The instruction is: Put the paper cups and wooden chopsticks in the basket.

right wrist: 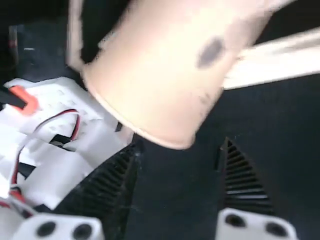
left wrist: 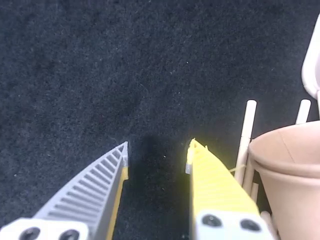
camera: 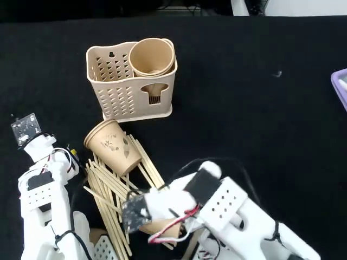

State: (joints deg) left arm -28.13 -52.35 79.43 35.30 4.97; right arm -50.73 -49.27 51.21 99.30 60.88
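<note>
Matt paper cup [camera: 114, 146], perforated plastic basket [camera: 122, 95], rough black cloth [camera: 260, 108]

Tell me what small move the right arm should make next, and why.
Probably ease the right pincer forward until its open jaws straddle the paper cup, then close. The cup lies on its side just beyond the fingertips, not yet between them, so closing now would likely miss.

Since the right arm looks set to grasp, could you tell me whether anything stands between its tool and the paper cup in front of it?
Nothing visible does. The right tool is open, and the paper cup lies just beyond its tips, with only black cloth between; the chopsticks lie behind it.
</note>
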